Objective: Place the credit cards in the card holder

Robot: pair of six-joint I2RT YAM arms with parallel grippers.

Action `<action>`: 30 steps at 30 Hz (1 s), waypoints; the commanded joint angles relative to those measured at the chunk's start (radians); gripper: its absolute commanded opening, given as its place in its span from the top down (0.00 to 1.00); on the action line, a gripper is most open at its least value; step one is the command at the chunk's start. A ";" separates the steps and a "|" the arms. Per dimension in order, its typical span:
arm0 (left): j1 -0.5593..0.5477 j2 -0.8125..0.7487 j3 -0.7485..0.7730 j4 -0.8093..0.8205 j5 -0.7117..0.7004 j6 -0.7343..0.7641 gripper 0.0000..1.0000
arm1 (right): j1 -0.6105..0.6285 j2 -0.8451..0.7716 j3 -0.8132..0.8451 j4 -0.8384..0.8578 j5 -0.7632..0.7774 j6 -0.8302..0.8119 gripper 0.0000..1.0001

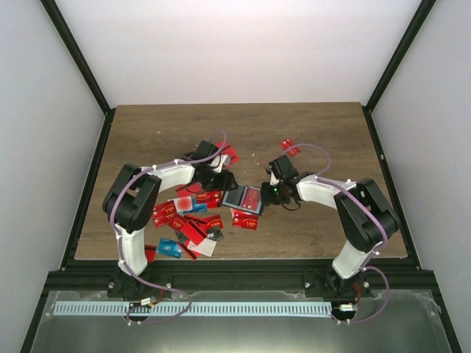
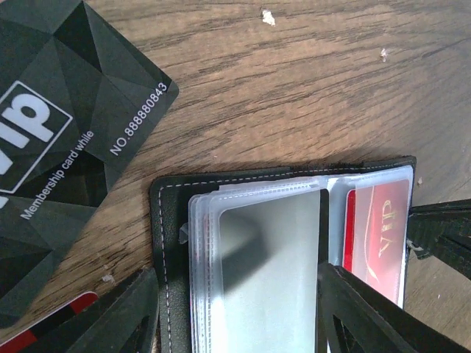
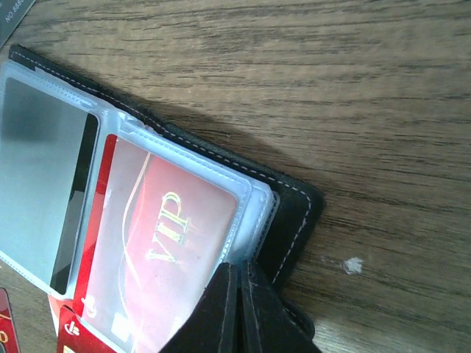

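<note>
The black card holder [image 1: 243, 198] lies open on the wooden table, clear sleeves up. A red VIP card [image 3: 158, 257] sits in its right sleeve; it also shows in the left wrist view [image 2: 379, 228]. The left sleeve [image 2: 268, 272] looks grey and empty. My left gripper [image 2: 239, 316] is open, its fingers [image 2: 125, 316] straddling the left sleeve stack. My right gripper [image 3: 239, 283] is shut, its tips resting on the holder's right edge [image 3: 291, 228]. Loose red and blue credit cards [image 1: 188, 220] lie in a pile left of the holder.
A dark grey VIP membership card [image 2: 59, 125] lies just beyond the holder's left corner. One red card [image 1: 290, 147] lies apart behind the right arm. Another red card [image 1: 245, 220] lies in front of the holder. Black frame rails border the table.
</note>
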 commanded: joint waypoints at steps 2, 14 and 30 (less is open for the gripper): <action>-0.008 0.037 -0.002 -0.057 -0.019 0.016 0.37 | -0.004 0.058 -0.003 0.044 -0.062 0.006 0.99; -0.019 -0.013 -0.081 0.140 0.291 -0.041 0.40 | -0.004 0.105 0.014 0.081 -0.109 0.017 0.99; -0.090 -0.117 0.008 -0.039 0.001 -0.045 0.44 | -0.004 0.118 0.023 0.081 -0.113 0.030 0.99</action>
